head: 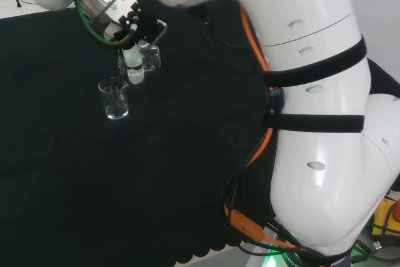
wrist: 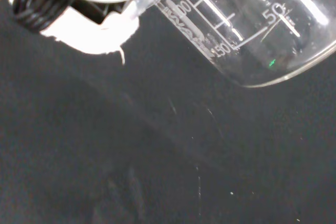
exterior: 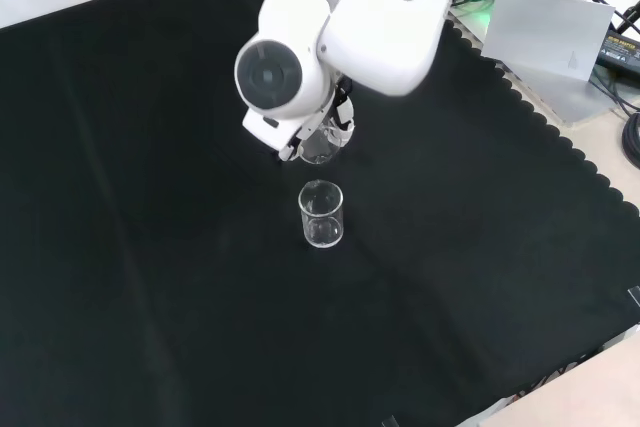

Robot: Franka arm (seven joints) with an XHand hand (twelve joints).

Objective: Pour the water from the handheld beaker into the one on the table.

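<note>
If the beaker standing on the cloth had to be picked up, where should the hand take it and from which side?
Probably round its straight side wall, about midway up, from the side. The standing beaker is upright with an open rim, so a wrap round the wall would keep it level. In the head view the hand with the held beaker is to its upper right; that side is nearest.

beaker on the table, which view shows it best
The front view: the beaker on the table stands whole and unblocked on the cloth, just below the arm's link. The head view shows it too, beside the hand with the held beaker.
</note>
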